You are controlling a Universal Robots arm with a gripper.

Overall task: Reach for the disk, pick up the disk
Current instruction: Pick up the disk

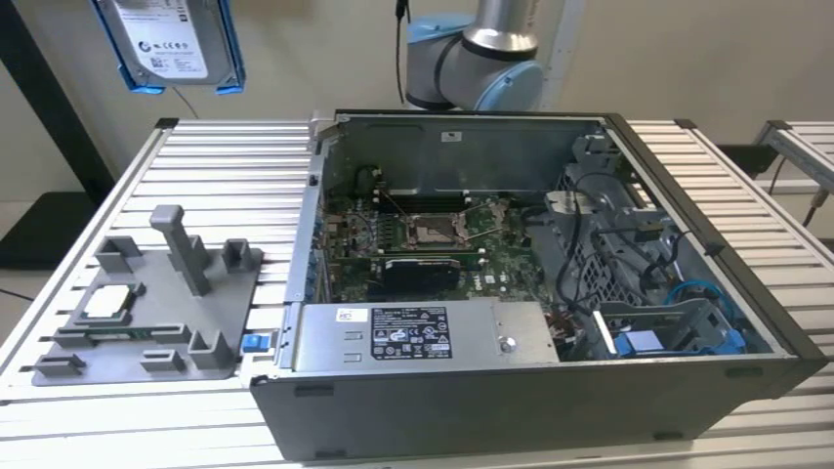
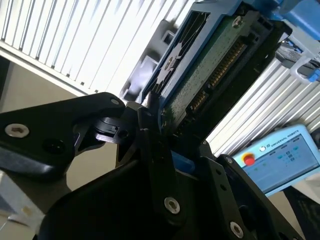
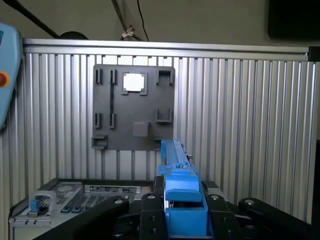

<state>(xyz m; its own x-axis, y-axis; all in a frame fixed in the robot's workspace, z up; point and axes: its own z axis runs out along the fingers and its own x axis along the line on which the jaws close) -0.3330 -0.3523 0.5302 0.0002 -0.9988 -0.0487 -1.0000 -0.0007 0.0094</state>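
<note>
The disk, a silver-grey drive with a white label in a bright blue frame, hangs high above the table's far corner at the exterior view's left. In the second wrist view its green circuit-board underside slants away from my black gripper, which is shut on its near end. The first wrist view looks along the disk's blue frame edge-on, with my gripper clamped on either side of it.
An open computer case fills the middle of the slatted aluminium table. A grey fixture plate with a small white chip lies at the exterior view's left. The arm's base stands behind the case. A teach pendant lies below.
</note>
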